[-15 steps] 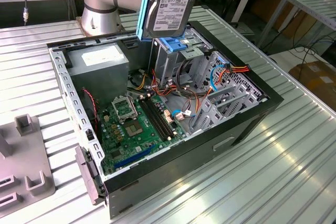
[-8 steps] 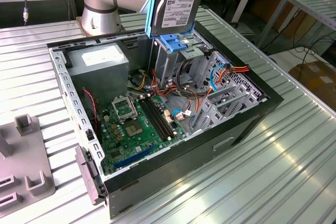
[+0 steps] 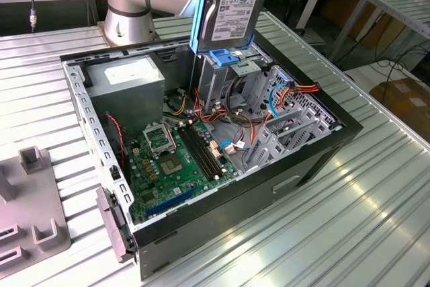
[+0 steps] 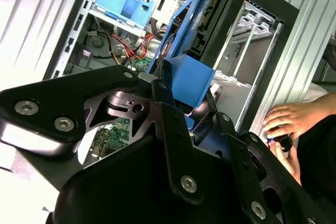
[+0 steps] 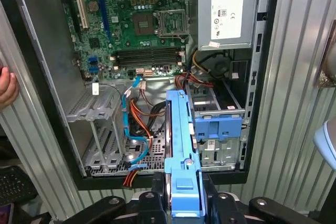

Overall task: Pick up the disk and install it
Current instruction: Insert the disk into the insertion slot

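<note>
Exterior view: flat grey disk (image 3: 235, 8), blue-railed; ribbed metal table (image 3: 349, 223)

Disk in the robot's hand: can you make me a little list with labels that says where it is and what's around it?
held thing: disk, grey with blue rails
holder: hand, shut on the disk's blue end
disk position: standing on end in the air over the case, near the metal cage, not yet in it
below: open computer case lying on its side, green circuit board showing
cage top: blue latch
nearby: a person's fingers beside the case
</note>
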